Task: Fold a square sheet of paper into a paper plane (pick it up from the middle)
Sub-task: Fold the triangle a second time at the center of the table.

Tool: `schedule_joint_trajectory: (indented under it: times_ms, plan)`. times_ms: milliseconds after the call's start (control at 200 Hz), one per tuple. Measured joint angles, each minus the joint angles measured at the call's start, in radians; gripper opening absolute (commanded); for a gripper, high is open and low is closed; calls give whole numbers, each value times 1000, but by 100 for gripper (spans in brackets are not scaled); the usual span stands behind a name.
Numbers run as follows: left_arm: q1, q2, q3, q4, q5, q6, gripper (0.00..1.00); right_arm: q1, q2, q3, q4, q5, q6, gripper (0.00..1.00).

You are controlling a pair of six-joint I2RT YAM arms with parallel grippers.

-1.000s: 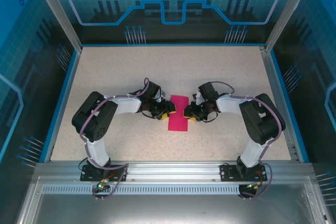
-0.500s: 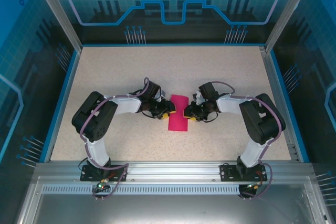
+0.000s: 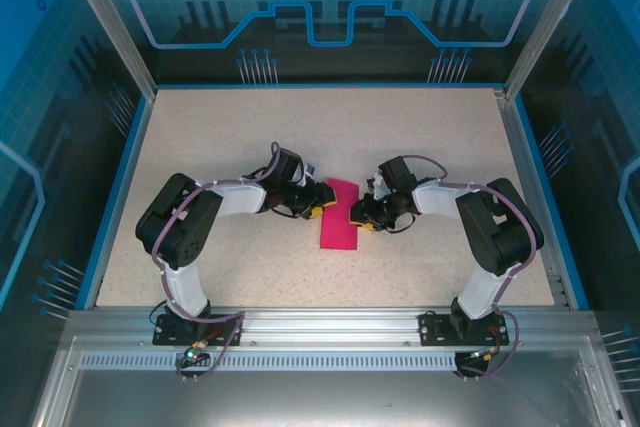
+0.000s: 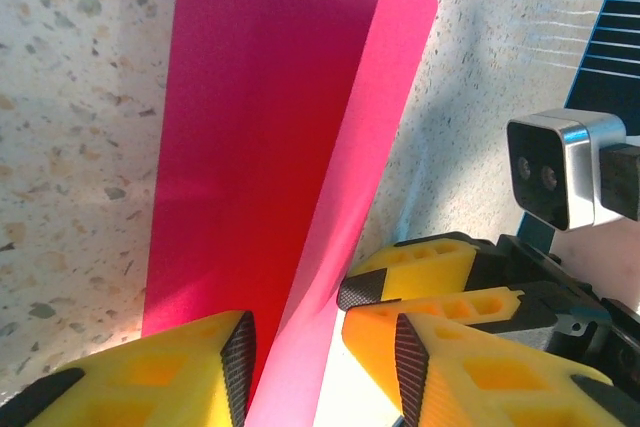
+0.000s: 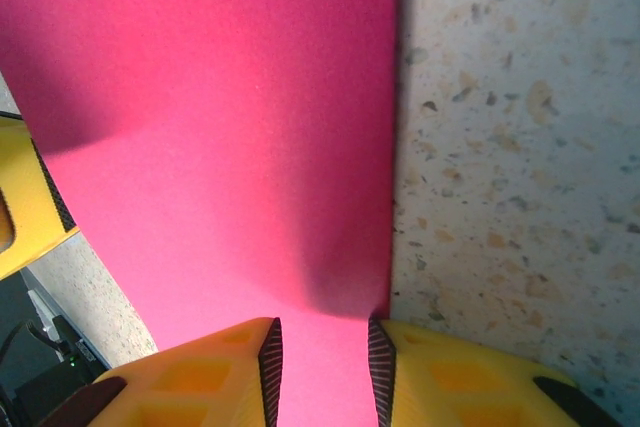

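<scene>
Left arm [image 3: 205, 209] is bent low over the counter [image 3: 430, 137], reaching right toward the middle. The left end effector [image 3: 319, 209] sits at the left edge of the square sheet of paper [image 3: 339, 219] with its fingers partly spread. From the wrist cam, a raised flap of the pink paper runs between them while the rest lies flat. Can't tell if either pad actually touches it. The paper looks like a narrow strip at mid-counter, right between both end effectors. Right arm [image 3: 480, 217] mirrors the left, reaching left. The right end effector [image 3: 357, 217] has a slim gap between its fingers, tips at the paper's right edge, pink showing in the gap.
</scene>
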Motion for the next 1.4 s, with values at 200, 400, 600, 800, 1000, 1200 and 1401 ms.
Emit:
schedule_joint_trajectory:
  times_ms: [200, 400, 600, 800, 1000, 1200, 1401]
  plan:
    - [0, 0, -8, 8, 14, -9, 42, 0, -57, -19, 3, 9, -9, 41]
    - [0, 0, -47, 54, 55, -30, 42, 5, -167, -21, -15, 39, -38, 43]
    - [-2, 0, -68, 59, 82, -33, 42, 56, -212, -21, -50, 89, -69, 43]
    - [-6, -2, -68, 51, 82, -25, 46, 105, -236, -23, -81, 137, -90, 44]
    - [-8, -3, -69, 50, 82, -18, 51, 113, -253, -25, -95, 160, -106, 44]
    - [-8, -3, -68, 30, 82, 13, 60, 113, -267, -32, -97, 167, -106, 44]
    - [-10, -32, -65, 5, 82, 39, 55, 113, -283, -34, -100, 170, -106, 44]
